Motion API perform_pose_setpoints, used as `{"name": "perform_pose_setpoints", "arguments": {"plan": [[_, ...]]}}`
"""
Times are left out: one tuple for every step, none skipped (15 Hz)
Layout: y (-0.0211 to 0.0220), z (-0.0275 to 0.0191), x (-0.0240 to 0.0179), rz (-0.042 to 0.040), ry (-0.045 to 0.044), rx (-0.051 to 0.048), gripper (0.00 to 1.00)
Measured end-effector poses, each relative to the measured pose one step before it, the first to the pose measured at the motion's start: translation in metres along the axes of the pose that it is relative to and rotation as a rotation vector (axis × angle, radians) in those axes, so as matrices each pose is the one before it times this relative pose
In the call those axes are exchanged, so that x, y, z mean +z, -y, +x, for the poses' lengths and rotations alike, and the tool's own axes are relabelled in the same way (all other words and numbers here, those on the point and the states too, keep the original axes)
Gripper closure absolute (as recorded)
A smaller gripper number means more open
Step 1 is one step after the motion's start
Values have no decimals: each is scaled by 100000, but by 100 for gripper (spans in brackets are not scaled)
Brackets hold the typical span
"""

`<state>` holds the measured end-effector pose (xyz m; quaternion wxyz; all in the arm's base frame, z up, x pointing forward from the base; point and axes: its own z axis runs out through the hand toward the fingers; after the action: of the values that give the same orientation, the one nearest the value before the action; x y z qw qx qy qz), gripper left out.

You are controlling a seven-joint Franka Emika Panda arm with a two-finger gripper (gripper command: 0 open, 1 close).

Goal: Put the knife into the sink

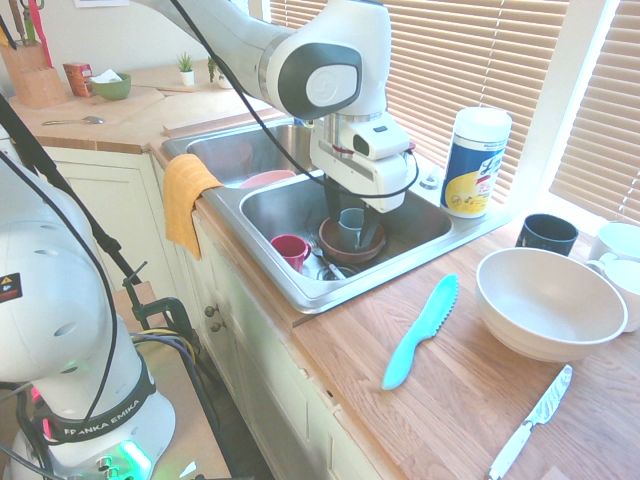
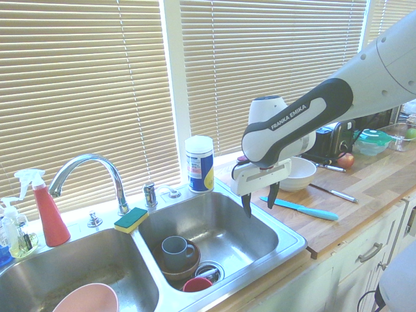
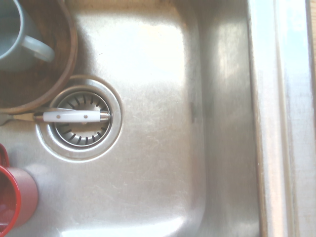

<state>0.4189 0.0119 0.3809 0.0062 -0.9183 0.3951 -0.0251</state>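
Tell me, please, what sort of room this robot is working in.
Most likely a kitchen: there is a double sink with a curved faucet, a wooden countertop with a turquoise knife lying on it, and a mug in the sink.

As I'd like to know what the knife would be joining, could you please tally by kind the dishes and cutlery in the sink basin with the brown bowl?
Mugs: 2 (blue-grey mug, red mug)
Bowls: 1 (brown bowl)
Cutlery: 1 (white-handled utensil)
Total: 4
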Motion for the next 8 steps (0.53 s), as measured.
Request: {"name": "perform_pose_setpoints", "arguments": {"plan": [[13, 11, 68, -49, 61, 125, 0], [66, 10, 171, -115, -22, -158, 0], [62, 27, 10, -42, -596, -947, 0], [39, 66, -108, 133, -391, -1012, 0], [-26, 202, -239, 343, -205, -983, 0], [-309, 513, -354, 331, 54, -1190, 0], [-593, 671, -382, 27, 544, -1550, 0], [-873, 644, -336, -235, 1515, -3140, 0]]}}
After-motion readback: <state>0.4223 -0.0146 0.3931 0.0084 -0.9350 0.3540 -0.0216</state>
